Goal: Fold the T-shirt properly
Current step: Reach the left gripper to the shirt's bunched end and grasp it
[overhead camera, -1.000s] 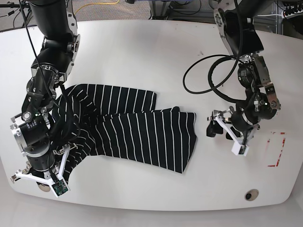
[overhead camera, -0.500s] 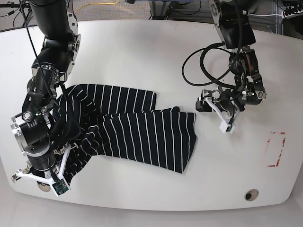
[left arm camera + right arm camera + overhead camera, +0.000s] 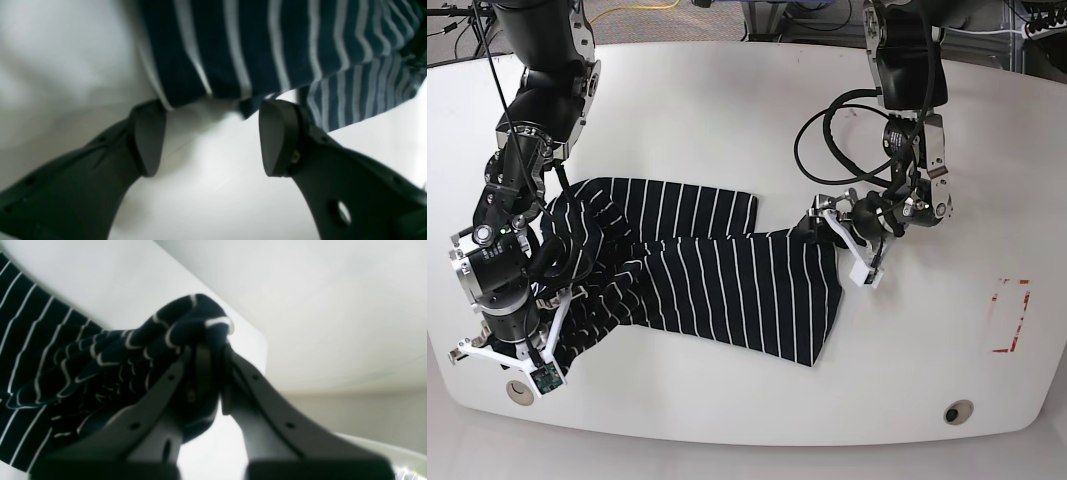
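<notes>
1. We see the table [image 3: 727,90] unchanged: white top, red tape mark [image 3: 1012,315] near its edge on the left arm's side, same as a second ago.
2. T-shirt [image 3: 717,280] lies crumpled on the half nearer the right arm, one corner bunched up; its body hasn't shifted.
3. Left gripper [image 3: 837,235] has travelled from bare table near the tape to the shirt's edge. Jaws spread wide, edge just between the fingertips [image 3: 277,140], nothing pinched.
4. Right gripper [image 3: 210,373] stays clamped on a wad of striped fabric at the table's corner, at about the same height as before.
</notes>
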Robot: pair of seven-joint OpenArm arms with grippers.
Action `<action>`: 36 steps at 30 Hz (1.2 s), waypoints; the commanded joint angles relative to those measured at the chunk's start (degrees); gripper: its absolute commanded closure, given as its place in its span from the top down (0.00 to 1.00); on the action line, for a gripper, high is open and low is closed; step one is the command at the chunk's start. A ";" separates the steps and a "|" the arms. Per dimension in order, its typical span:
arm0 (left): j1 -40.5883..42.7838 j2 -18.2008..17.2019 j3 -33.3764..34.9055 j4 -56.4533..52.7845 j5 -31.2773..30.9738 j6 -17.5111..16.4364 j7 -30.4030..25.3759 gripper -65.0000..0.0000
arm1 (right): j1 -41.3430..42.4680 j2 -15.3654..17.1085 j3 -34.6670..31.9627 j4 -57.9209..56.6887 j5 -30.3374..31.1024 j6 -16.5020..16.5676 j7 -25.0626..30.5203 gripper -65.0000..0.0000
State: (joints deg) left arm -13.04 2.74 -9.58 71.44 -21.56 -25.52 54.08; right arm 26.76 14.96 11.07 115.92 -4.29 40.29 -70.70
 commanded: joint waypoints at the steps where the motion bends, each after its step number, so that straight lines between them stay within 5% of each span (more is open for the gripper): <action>1: -2.30 1.08 0.05 -2.30 1.03 0.68 0.82 0.63 | 1.85 0.73 0.40 0.87 -0.32 -0.29 1.29 0.02; 13: -4.32 3.10 0.05 -5.29 1.12 0.68 -1.21 0.60 | 1.68 0.73 0.49 0.87 -0.67 -0.29 1.29 0.02; 23: -4.76 3.19 0.05 -5.37 1.30 0.77 -2.88 0.00 | 1.68 0.73 0.49 0.87 -0.67 -0.29 1.29 0.02; 36: -0.46 1.26 -0.13 13.00 1.47 0.86 -1.91 0.00 | 1.68 0.82 2.86 0.87 -0.76 -0.29 1.20 0.02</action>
State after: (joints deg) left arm -12.93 5.37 -9.69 79.96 -19.33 -24.43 52.31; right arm 26.76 14.90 12.23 115.92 -4.49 40.29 -70.65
